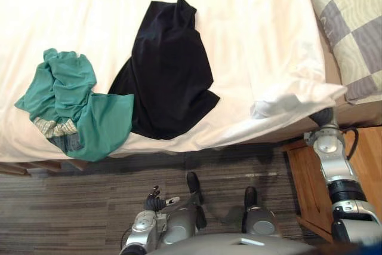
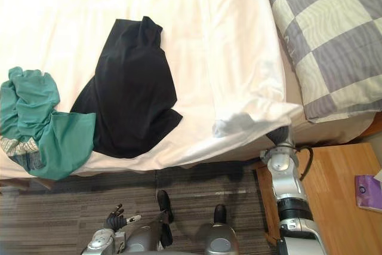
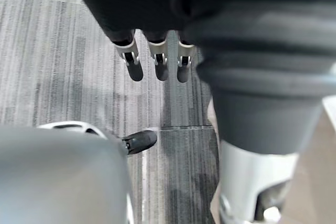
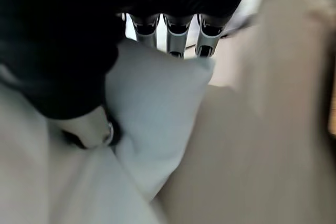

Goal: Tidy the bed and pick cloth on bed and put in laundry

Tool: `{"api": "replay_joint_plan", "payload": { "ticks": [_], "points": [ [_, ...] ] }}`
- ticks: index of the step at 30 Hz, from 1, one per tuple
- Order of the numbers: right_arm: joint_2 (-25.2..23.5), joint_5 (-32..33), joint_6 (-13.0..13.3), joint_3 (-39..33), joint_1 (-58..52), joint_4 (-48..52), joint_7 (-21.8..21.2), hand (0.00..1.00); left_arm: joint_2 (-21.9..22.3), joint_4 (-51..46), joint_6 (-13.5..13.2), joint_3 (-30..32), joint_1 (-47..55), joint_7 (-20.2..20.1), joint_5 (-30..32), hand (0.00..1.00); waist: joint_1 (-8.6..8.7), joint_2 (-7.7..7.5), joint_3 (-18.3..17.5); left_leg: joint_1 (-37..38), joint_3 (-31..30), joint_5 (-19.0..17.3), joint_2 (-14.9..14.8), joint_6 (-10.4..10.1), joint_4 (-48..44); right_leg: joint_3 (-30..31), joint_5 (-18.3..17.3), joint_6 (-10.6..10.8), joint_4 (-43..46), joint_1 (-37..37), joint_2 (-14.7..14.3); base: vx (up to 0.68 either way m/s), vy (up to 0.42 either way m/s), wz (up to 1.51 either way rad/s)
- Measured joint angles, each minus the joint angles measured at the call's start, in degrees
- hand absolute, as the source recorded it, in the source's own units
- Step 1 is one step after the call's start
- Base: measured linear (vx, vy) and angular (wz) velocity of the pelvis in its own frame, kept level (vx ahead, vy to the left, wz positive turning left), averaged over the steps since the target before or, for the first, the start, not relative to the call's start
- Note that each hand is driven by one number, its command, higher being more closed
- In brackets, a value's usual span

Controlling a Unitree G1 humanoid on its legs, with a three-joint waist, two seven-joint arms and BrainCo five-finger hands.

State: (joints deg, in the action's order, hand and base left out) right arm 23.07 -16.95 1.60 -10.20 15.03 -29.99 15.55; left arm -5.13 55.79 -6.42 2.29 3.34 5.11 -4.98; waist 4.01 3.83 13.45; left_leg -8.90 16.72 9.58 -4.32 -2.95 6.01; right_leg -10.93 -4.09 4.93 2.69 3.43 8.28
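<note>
the bed [image 1: 250, 40] before you is covered in a white sheet, with a pillow [image 2: 334, 34] in grey and cream checks at its right end. below the bed's near edge runs a grey striped carpet [image 1: 71, 207], and a wooden nightstand [image 2: 322, 207] stands at the right, just beside the bed. a small purple packet [image 2: 368, 192] lies on it; its print is too small for you to read.

2 cloths lie on the sheet. the black cloth [image 1: 170, 76] is spread flat near the middle, reaching down to the near edge. the green cloth [image 1: 71, 106] is bunched at its left, touching it, with 1 flap hanging over the edge and a pale patterned band showing in its folds.

your right hand [image 4: 206, 38] is at the bed's near right corner, buried in a fold of the white sheet, so you cannot tell its grip. your left hand [image 3: 161, 66] hangs low over the carpet, fingers straight and holding nothing.
</note>
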Motion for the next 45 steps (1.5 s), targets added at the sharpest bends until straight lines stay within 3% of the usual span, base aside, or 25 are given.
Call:
{"api": "replay_joint_plan", "payload": {
  "ticks": [6,10,17,23,24,29,35,37,42,45],
  "points": [
    [0.1,2.2,-0.8,-5.5,-1.5,-0.8,-0.5,0.0,0.1,0.0,0.0,1.2,1.2,-0.1,0.0,0.0,0.24,0.53,-0.3,1.1,1.4,-0.7,-0.5,0.0,0.0,1.7,0.1,-0.2,-0.7,-0.4,-0.2,0.03,-0.008,-0.14],
    [0.3,3.0,-1.3,-8.4,-1.9,-0.8,-0.3,0.0,0.1,0.1,0.0,2.6,2.5,-0.1,0.0,0.0,1.57,0.52,-0.4,2.1,1.9,-1.3,-0.5,0.1,0.0,2.2,0.1,-0.2,-0.8,-1.0,-0.2,0.04,-0.002,-0.12],
    [2.6,6.8,-3.7,-19.9,-1.9,3.3,5.1,0.0,0.7,0.6,1.0,4.7,2.6,-0.1,0.0,0.0,2.57,0.3,-1.0,2.2,2.1,-1.5,-0.6,0.0,0.0,2.2,0.2,-0.2,-1.3,-1.6,-0.2,0.04,0.0,-0.01],
    [2.5,11.2,-4.6,-23.2,-1.9,9.1,8.2,0.0,1.1,1.7,1.4,5.1,2.7,-0.1,0.0,0.0,2.7,-0.8,-3.5,2.8,2.1,-1.8,-0.6,-0.4,0.1,2.1,0.1,-0.2,-2.0,-2.0,-0.2,0.03,-0.005,-0.02],
    [2.5,11.2,-4.6,-23.2,-1.8,9.5,8.3,1.0,1.1,1.7,1.4,5.1,2.7,-0.1,0.0,0.0,2.7,-0.88,-3.6,2.8,2.1,-1.8,-0.6,-0.4,0.1,2.1,0.1,-0.2,-2.0,-2.0,-0.2,0.0,0.0,0.0],
    [2.2,17.5,-3.9,-22.4,-1.4,11.1,8.6,1.0,1.1,1.7,2.3,4.9,2.7,-0.1,0.0,0.0,1.98,-1.15,-3.8,2.8,1.2,-1.8,-0.5,-0.4,0.1,1.0,0.1,-0.1,-2.0,-2.4,-0.2,0.0,0.007,0.07],
    [1.5,31.0,0.3,-16.3,1.9,10.2,6.0,1.0,0.7,1.7,2.3,4.6,2.6,-0.1,0.0,0.0,1.2,-1.18,-3.9,1.0,-0.9,-1.4,-0.3,0.2,0.1,-1.0,0.0,-0.1,-2.0,-1.7,-0.2,0.0,0.009,0.17],
    [0.3,36.4,2.3,-15.6,6.3,8.0,5.5,1.0,0.5,1.6,2.3,4.4,2.5,-0.1,0.0,0.0,0.85,-1.22,-3.8,-0.4,-1.8,-0.9,-0.2,0.7,0.0,-1.8,0.1,-0.1,-1.8,-0.9,-0.2,0.01,0.016,0.23],
    [0.1,48.4,7.0,-15.2,18.1,3.0,6.1,1.0,0.3,1.5,1.6,4.4,1.1,0.2,-0.1,0.0,-2.01,-0.76,-1.9,-2.9,-2.1,0.4,0.0,1.4,-0.1,-1.8,1.0,-0.1,-1.7,0.8,-0.2,0.01,0.026,0.11],
    [0.1,55.2,11.8,-15.5,26.6,2.0,7.0,1.0,0.6,1.4,0.7,4.5,0.4,0.3,-0.6,0.0,-2.88,0.65,0.6,-4.5,-2.9,1.0,-0.1,1.7,0.0,-1.9,1.2,-0.2,-0.6,2.6,-0.3,-0.07,0.038,0.06]
  ]
}}
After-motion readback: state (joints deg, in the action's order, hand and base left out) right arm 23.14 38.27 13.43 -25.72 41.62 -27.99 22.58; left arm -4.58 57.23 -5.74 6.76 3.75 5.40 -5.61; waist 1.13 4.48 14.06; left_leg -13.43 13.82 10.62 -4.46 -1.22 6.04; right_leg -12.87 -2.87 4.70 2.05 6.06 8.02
